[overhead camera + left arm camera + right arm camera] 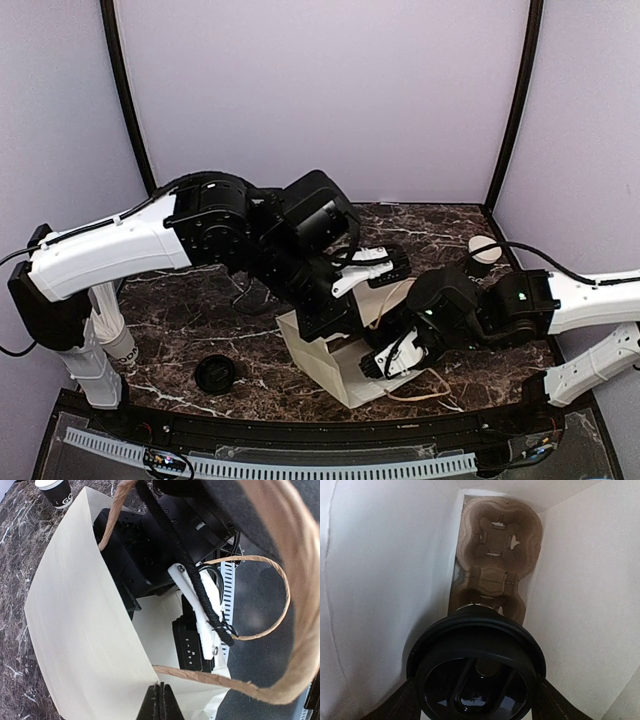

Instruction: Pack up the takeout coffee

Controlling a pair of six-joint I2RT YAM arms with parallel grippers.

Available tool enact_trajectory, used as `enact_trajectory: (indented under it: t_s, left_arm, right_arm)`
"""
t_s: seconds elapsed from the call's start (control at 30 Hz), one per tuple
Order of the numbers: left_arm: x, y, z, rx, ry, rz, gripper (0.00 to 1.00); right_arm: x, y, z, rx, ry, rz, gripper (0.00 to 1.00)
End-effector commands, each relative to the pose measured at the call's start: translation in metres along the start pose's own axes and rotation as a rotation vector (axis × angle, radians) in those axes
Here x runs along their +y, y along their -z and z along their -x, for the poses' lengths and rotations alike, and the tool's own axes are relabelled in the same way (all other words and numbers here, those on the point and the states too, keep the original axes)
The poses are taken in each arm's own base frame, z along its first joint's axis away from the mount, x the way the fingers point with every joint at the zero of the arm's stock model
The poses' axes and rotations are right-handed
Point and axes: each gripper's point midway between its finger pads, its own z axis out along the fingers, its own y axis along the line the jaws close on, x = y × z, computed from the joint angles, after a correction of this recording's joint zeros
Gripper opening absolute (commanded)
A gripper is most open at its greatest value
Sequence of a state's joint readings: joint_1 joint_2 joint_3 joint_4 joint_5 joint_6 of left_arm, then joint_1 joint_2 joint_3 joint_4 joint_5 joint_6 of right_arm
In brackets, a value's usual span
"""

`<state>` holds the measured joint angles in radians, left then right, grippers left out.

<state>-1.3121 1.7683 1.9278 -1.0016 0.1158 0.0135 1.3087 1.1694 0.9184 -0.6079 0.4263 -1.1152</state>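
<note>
Takeout coffee (477, 645): you see only its glossy black plastic lid, with a raised rim and a sunken top; the cup wall and its print are hidden. It sits inside the white paper bag (380, 580), above the floor of the bag. Your right gripper (476, 680) grasps it, one finger on each side of the lid.

Cup carrier (497, 540): brown moulded pulp, lying on the bag's floor, its far well unfilled.

Paper bag: stands at the middle of the worktop's (180, 310) near edge, with a twine handle (280, 580). Your left gripper (160, 700) is clenched on the bag's rim.

Second cup (57, 492): black wall, white rim, the letters "GO" readable; it stands near the far right corner.

Loose lid (215, 373): flat, black, near the near edge, left of the bag.
</note>
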Motion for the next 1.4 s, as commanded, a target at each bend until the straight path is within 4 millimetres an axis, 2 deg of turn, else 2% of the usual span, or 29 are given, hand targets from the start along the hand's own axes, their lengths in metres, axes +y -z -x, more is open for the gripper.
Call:
enact_trajectory:
  t_s: [0.0,0.1,0.13,0.17,0.2,0.23,0.27,0.3,0.33,0.37,0.43,0.6,0.93,1.07,1.23,1.37]
  left_arm:
    - [0.0,0.015,0.003,-0.051,-0.024,-0.01,0.0]
    - [0.002,0.027,0.007,-0.106,-0.002,-0.041,0.0]
    - [0.009,0.027,0.006,-0.12,0.02,-0.044,0.0]
    - [0.008,0.035,0.008,-0.147,0.027,-0.069,0.0]
    - [0.016,0.033,0.007,-0.161,0.051,-0.068,0.0]
    - [0.015,0.041,0.011,-0.199,0.053,-0.095,0.0]
    - [0.025,0.039,0.006,-0.2,0.075,-0.095,0.0]
    - [0.024,0.047,0.012,-0.243,0.086,-0.123,0.0]
    - [0.032,0.044,0.007,-0.241,0.123,-0.126,0.0]
    - [0.03,0.049,0.011,-0.272,0.123,-0.154,0.0]
    - [0.033,0.049,0.009,-0.282,0.148,-0.188,0.0]
    - [0.02,0.044,0.012,-0.277,0.158,-0.289,0.0]
    - [-0.001,0.06,0.024,-0.306,0.192,-0.434,0.0]
    - [-0.006,0.058,0.022,-0.287,0.193,-0.484,0.0]
    - [-0.002,0.054,0.02,-0.275,0.204,-0.513,0.0]
    - [0.004,0.051,0.016,-0.28,0.212,-0.515,0.0]
  right_arm:
    - [-0.022,-0.002,0.004,-0.001,-0.004,-0.087,0.04]
    - [-0.026,-0.004,0.008,-0.002,-0.004,-0.086,0.04]
    - [-0.029,-0.005,0.008,-0.004,-0.007,-0.091,0.04]
    - [-0.031,-0.005,0.01,-0.005,-0.007,-0.097,0.04]
    - [-0.032,-0.006,0.011,-0.005,-0.003,-0.1,0.04]
    - [-0.033,-0.007,0.011,-0.004,0.001,-0.102,0.04]
    - [-0.033,-0.008,0.012,-0.004,0.005,-0.102,0.04]
    - [-0.034,-0.008,0.012,-0.006,0.006,-0.103,0.04]
    - [-0.037,-0.008,0.013,-0.007,0.005,-0.103,0.04]
    - [-0.039,-0.007,0.016,-0.013,0.001,-0.102,0.04]
    - [-0.045,-0.003,0.019,-0.021,-0.01,-0.104,0.04]
    - [-0.058,0.004,0.025,-0.021,-0.038,-0.094,0.04]
    - [-0.045,0.021,0.029,-0.023,-0.086,0.048,0.04]
    - [-0.035,0.034,0.042,-0.055,-0.07,0.121,0.05]
    - [-0.035,0.038,0.047,-0.059,-0.073,0.135,0.05]
    - [-0.025,0.036,0.045,-0.056,-0.06,0.158,0.05]
